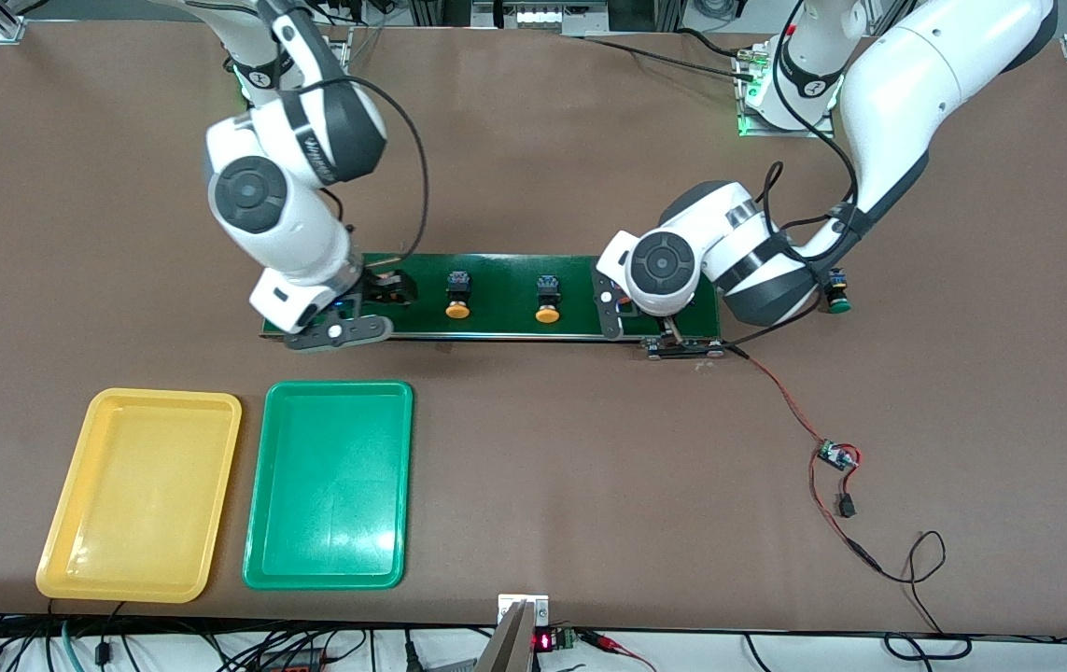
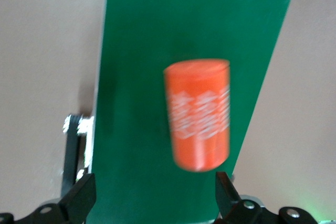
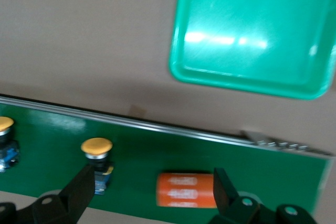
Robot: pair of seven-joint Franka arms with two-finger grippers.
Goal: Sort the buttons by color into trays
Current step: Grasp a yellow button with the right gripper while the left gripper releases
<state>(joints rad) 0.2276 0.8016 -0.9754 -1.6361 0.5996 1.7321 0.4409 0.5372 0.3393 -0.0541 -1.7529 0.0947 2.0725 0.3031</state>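
Front view, edges first: the dark green belt [image 1: 496, 271] runs across mid-frame on the brown tabletop [image 1: 589, 485], with a metal rail along its camera-side edge. Bare tabletop lies between that rail and the trays.

- Yellow tray [image 1: 141, 495] and green tray [image 1: 328, 485] sit low in the frame, side by side and not touching, toward the right arm's end. Both are empty. The yellow tray is the outer one.
- Two yellow-orange buttons [image 1: 457, 295] [image 1: 547, 301] are on the belt, mid-belt and well apart, caps toward the camera.
- One green button [image 1: 836, 295] is off the belt on the tabletop, under the left arm's elbow. No fourth button is visible.
- Right pincer [image 1: 382, 291] is high over the belt's end nearest the right arm. Its fingers [image 3: 79, 195] are apart. In its wrist view an orange cylinder with white print [image 3: 185, 190] lies on the belt between them, close to one finger. It is not clamped.
- Left pincer [image 1: 622, 313] is over the belt's other end, fingers [image 2: 79, 198] spread wide and holding nothing. A second orange cylinder [image 2: 198, 114] lies on the belt below it, away from the belt edges.
- A small circuit board [image 1: 836, 457] with red and black wires trails from the belt's bracket [image 1: 682, 348] toward the camera-side table edge at the left arm's end.
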